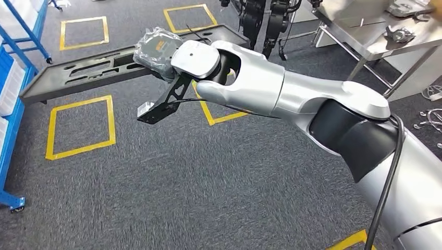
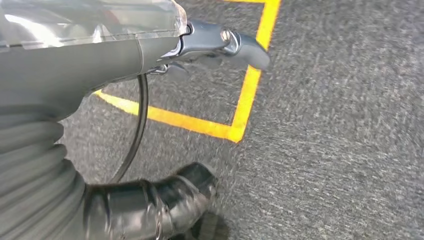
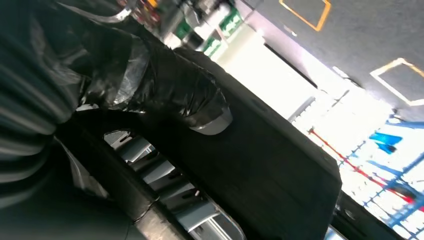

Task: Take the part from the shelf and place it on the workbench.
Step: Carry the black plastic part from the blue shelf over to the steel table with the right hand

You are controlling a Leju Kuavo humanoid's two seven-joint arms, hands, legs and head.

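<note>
Head view: right hand (image 1: 156, 52) gripping long black part (image 1: 104, 70) mid-span, fingers wrapping edge. Part appearing stiff, unwieldy, prone to tipping. Left hand (image 2: 220, 45) fingers curling in, holding nothing.

The long flat part (image 1: 104, 70) hung above the carpeted floor (image 1: 172, 182), stretching left from the right hand (image 1: 156, 49), which gripped it near its middle; floor squares (image 1: 81, 127) lay beneath and beyond it; a shelf rack (image 1: 13, 83) stood at far left; the desk (image 1: 375, 31) stood at far right, behind the arm.
</note>
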